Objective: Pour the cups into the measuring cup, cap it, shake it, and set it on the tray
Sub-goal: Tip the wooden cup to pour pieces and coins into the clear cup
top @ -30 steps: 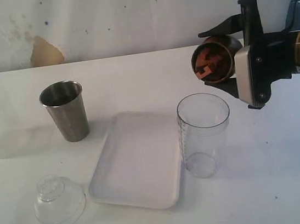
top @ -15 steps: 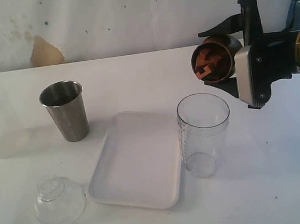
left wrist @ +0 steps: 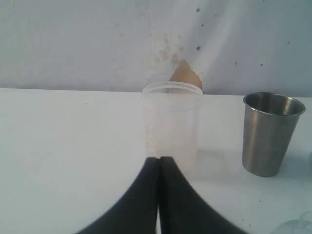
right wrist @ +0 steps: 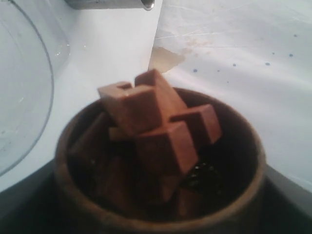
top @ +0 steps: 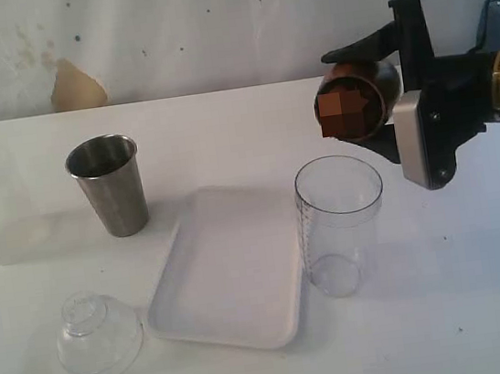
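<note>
The wooden cup (top: 372, 80) is held in the air on its side, mouth turned towards the left of the exterior view, with brown wooden blocks (right wrist: 156, 131) piled up at its lip. The right end effector (top: 363, 96) clamps it, one black finger above and one below, jaws spread wide around the cup's body. The cup hangs above and a little behind the rim of the measuring cup (top: 341, 221), clear of it.

The measuring cup stands upright and uncapped, just beside the tray's (top: 228, 264) right long edge. The tray lies flat at mid-counter with bare space around it. The tumbler (top: 110, 187) stands upright, apart from the tray's far left corner. The domed lid (top: 97, 336) sits near the tray's front left corner, not touching it.

The left end effector (left wrist: 158, 163) is closed tight, fingers pressed together on nothing, pointing at a frosted cup (left wrist: 173, 124) with the tumbler off to one side of it.

The counter (top: 484, 285) is white, open at front right. Behind it a pale, speckled wall (top: 210, 26) carries a tan patch (top: 76, 88).
</note>
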Robot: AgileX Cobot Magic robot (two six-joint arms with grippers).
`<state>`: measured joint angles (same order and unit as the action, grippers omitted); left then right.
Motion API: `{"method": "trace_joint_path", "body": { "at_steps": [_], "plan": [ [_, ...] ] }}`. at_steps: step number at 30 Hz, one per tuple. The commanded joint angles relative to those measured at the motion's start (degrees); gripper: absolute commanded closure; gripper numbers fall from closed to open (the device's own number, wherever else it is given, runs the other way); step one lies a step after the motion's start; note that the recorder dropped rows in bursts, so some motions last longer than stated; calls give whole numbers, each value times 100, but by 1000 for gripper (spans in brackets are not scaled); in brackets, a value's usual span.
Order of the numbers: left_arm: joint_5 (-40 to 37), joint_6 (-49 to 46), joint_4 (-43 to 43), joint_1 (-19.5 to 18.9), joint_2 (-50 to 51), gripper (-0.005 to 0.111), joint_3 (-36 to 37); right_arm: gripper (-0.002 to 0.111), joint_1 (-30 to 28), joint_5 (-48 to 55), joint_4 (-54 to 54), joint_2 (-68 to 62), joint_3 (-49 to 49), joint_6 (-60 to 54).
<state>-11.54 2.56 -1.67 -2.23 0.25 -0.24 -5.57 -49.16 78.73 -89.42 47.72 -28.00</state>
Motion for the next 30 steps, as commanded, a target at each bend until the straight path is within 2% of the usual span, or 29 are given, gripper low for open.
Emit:
{"method": "trace_joint_path", "body": {
  "at_steps": [1,4,13,17,24,30],
  "plan": [
    [74,14,57,4,-25,107,24,108,-14,-111,-47,9,37,-696],
    [74,14,57,4,-25,107,24,108,-14,-135,-47,9,37,-1134],
    [74,14,57,4,-25,107,24,108,-14,-125,-47,-28,37,-1442],
    [74,14,57,4,-25,107,24,108,-14,-157,-47,-39,46,-2076],
    [74,14,57,4,-25,107,24,108,-14,-667,-47,-39,46,-2627],
    [74,14,57,4,-25,107,24,108,-14,-617,-47,-50,46,-2948]
  ]
}}
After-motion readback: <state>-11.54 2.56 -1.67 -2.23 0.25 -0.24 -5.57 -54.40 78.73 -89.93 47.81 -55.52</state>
